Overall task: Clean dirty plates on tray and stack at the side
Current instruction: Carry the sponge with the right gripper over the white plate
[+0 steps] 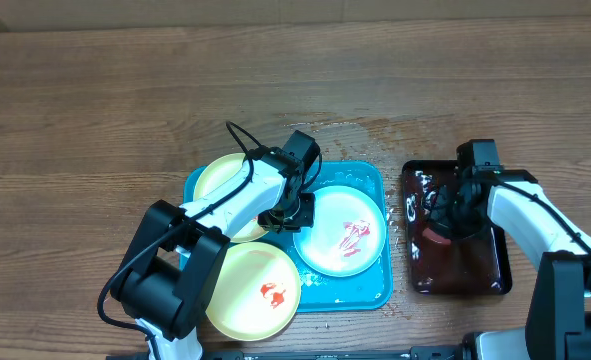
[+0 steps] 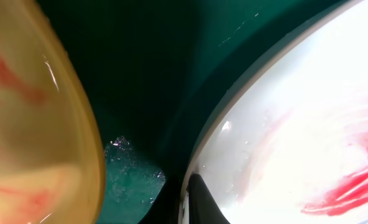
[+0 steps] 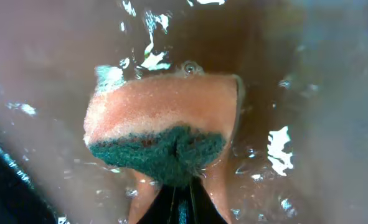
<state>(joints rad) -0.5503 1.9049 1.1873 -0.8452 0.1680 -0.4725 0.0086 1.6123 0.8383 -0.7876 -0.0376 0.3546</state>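
I have left gripper (image 1: 291, 212) clamped on white plate (image 1: 343, 232) rim, right gripper (image 1: 445, 214) clamped on sponge (image 3: 162, 130); slick thin rim could slip from jaws.

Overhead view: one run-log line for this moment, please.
left gripper: shut on white plate rim | right gripper: shut on sponge in brown tray | white plate: red smears, on turquoise tray | side stack: none yet

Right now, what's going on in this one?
The left gripper is shut on the rim of the sauce-smeared white plate in the turquoise tray. The right gripper pinches a sponge in the wet dark tray. Two yellow plates overlap the turquoise tray's left side, the nearer one smeared red.
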